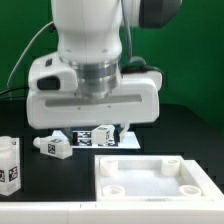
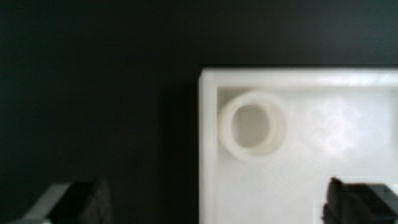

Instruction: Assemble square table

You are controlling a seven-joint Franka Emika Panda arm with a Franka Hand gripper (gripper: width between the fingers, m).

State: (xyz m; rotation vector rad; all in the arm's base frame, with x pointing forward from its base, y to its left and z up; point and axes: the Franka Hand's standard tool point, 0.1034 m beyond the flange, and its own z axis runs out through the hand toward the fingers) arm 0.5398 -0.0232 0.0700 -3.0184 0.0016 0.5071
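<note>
Dark tabletop (image 2: 89,90): slab (image 2: 311,110) under gripper (image 2: 222,205) (agape)

Low exterior view, close overhead wrist view; common slab (image 1: 141,161) (image 2: 329,125)

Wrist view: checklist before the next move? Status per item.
1. Gripper open: ok, fingers stand wide apart.
2. Nothing held: ok, no part is clamped between the jaws.
3. Tabletop corner socket free: ok, the hole is empty.
4. Legs to pick: ok, a standing leg and a lying leg are at the exterior view's left, apart from the tabletop.
5. All four legs present: cannot tell, the arm hides the area behind it.
</note>
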